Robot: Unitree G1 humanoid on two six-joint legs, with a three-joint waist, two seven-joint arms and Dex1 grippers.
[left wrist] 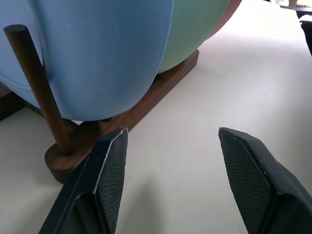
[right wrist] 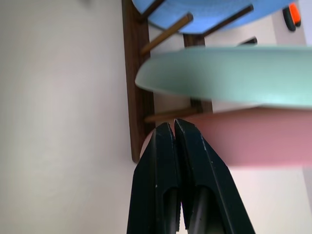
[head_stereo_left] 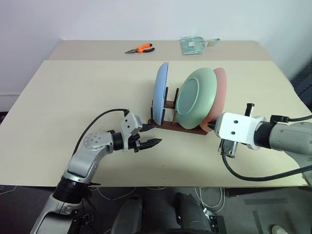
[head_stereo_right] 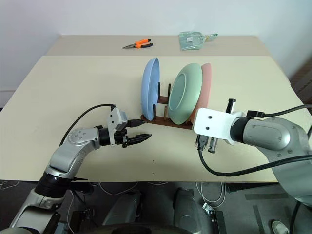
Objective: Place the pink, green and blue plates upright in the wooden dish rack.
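Observation:
Three plates stand upright in the wooden dish rack (head_stereo_left: 169,126) in the middle of the table: the blue plate (head_stereo_left: 161,90) on the left, the green plate (head_stereo_left: 195,100) beside it, and the pink plate (head_stereo_left: 222,90) on the right, close behind the green one. My left gripper (head_stereo_left: 155,135) is open and empty, just in front of the rack's left end, below the blue plate (left wrist: 107,53). At the rack's right end my right gripper (right wrist: 171,127) is shut on nothing, its tips close to the pink plate's (right wrist: 253,136) lower edge.
Orange-handled pliers (head_stereo_left: 140,48) and a clear plastic packet (head_stereo_left: 194,45) lie on the far table. The beige table (head_stereo_left: 73,97) has free room to the left and right of the rack. Black cables hang from both wrists near the front edge.

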